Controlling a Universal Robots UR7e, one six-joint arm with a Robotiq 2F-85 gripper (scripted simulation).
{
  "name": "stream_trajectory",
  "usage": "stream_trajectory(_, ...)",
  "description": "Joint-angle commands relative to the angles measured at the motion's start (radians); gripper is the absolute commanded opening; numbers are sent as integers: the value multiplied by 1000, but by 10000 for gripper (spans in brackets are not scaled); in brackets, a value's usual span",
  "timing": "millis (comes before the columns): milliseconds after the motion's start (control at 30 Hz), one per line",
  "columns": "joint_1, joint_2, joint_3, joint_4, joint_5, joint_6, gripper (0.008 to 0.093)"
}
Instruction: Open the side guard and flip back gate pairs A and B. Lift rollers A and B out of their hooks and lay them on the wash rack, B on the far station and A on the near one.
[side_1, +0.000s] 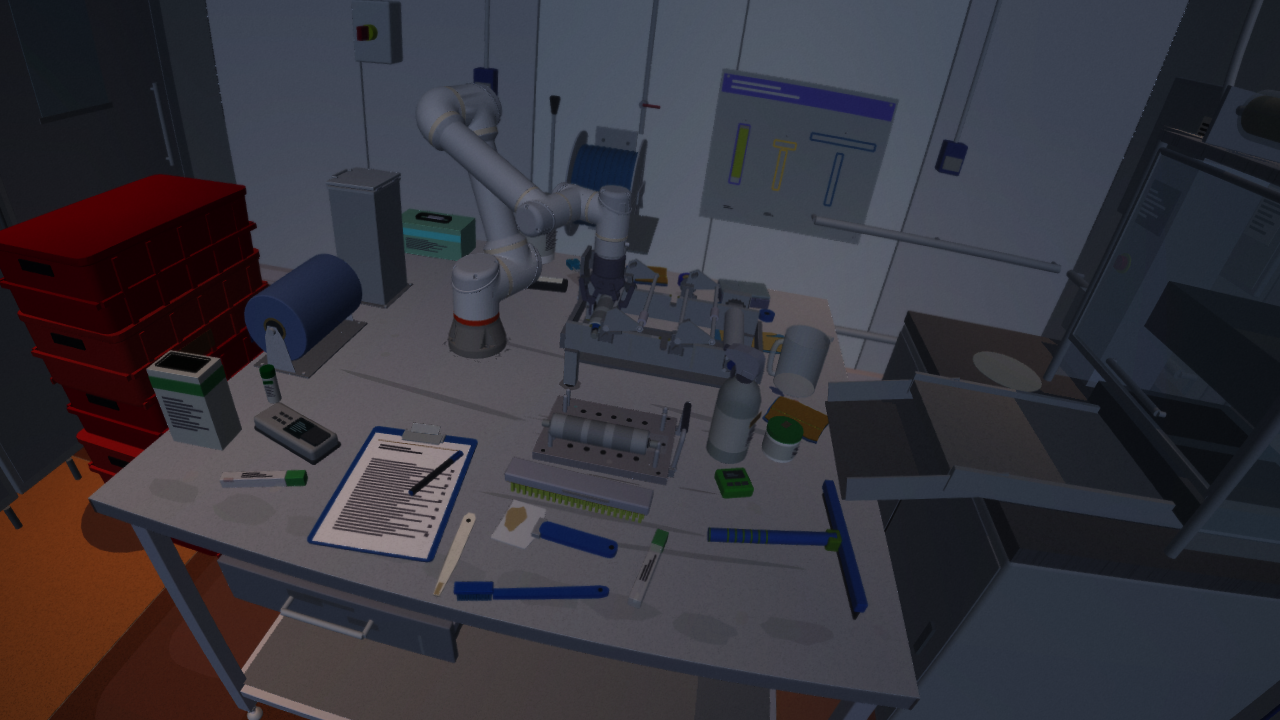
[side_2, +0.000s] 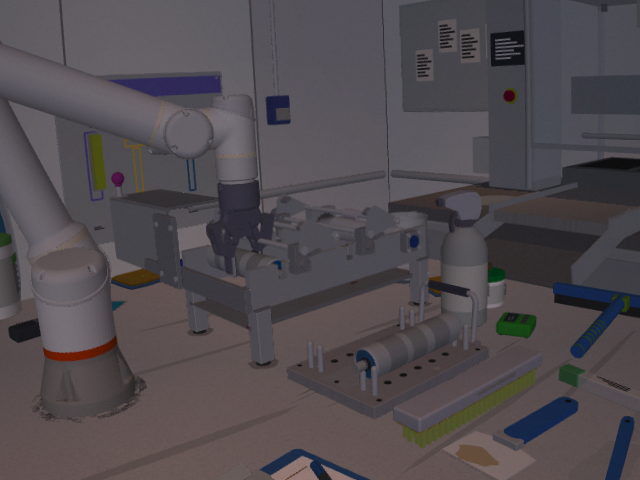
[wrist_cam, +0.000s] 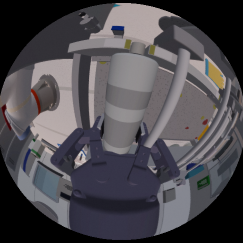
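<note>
At the back middle of the table stands the grey roller frame (side_1: 658, 327) on legs, its gates flipped back. A grey banded roller (wrist_cam: 127, 100) lying low in the frame's left end is gripped across its body by my gripper (side_2: 237, 251), which reaches straight down from above. In the wrist camera the roller's stub end (wrist_cam: 137, 47) rests at the frame's end bar. In front of the frame sits the perforated wash rack (side_1: 611, 439) with pegs, and another banded roller (side_2: 411, 342) lies on its far station. The near station holds nothing.
Behind the frame are the wall, a tool board (side_1: 797, 152) and a hose reel (side_1: 601, 166). A spray bottle (side_2: 463, 263) and mug (side_1: 801, 358) stand right of the frame and rack. A long brush (side_1: 577, 488) lies just in front of the rack, a clipboard (side_1: 394, 492) to the left.
</note>
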Motion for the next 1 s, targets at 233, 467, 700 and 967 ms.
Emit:
stream_trajectory(233, 0, 2, -8, 5, 0, 0, 480)
stream_trajectory(467, 0, 0, -12, 12, 0, 0, 480)
stream_trajectory(700, 0, -3, -16, 18, 0, 0, 480)
stream_trajectory(967, 0, -6, -21, 26, 0, 0, 480)
